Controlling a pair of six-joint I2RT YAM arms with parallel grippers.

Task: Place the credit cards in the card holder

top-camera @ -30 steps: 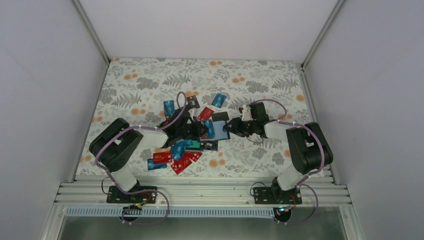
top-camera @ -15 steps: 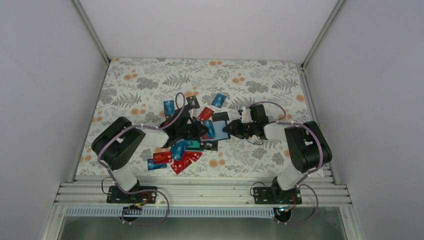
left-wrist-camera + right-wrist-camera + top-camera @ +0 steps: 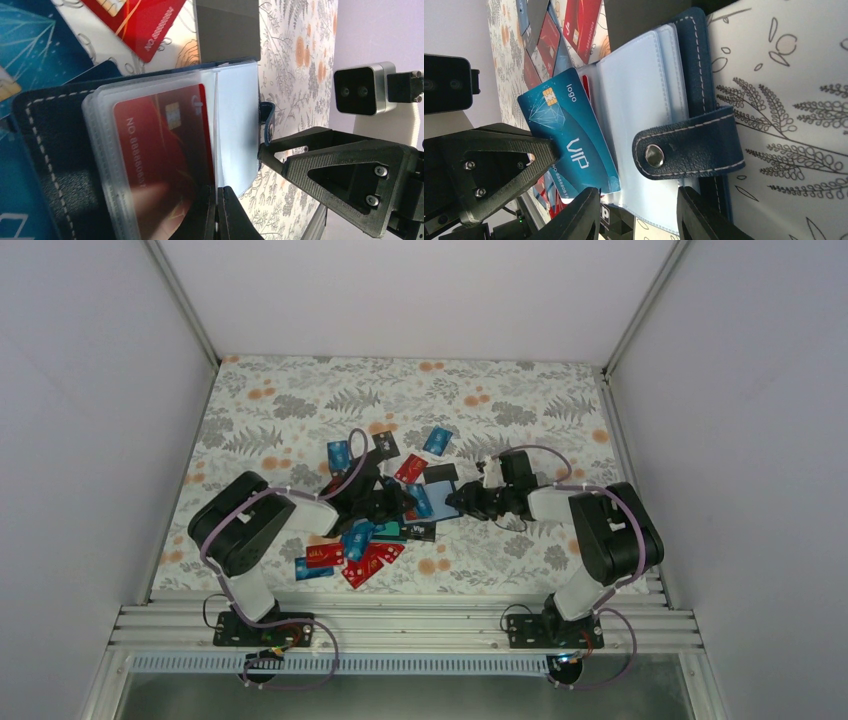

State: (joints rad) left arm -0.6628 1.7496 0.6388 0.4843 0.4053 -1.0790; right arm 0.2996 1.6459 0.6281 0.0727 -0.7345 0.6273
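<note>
Left gripper (image 3: 546,150) was seen, from the right wrist, clenched on the long edge of a blue VIP card (image 3: 569,135). That card was held tilted over the open card holder (image 3: 698,65), its lower corner at the mouth of the clear sleeves (image 3: 639,100). Right gripper (image 3: 639,196) was spread at the holder's near edge, beside the snap strap (image 3: 689,147), with the holder's edge seen between its jaws.

From the left wrist, the closed fingers were lined up with the gap between a sleeve filled by a red card (image 3: 160,145) and the empty sleeves beside it.

From above, the holder was found between the two grippers, with the other credit cards (image 3: 360,555) scattered to its left and behind it.

The step in hand was judged to be the insertion of the blue card. A straight push along the sleeve would be called for next, with the holder pinned so that it is not shoved away.
</note>
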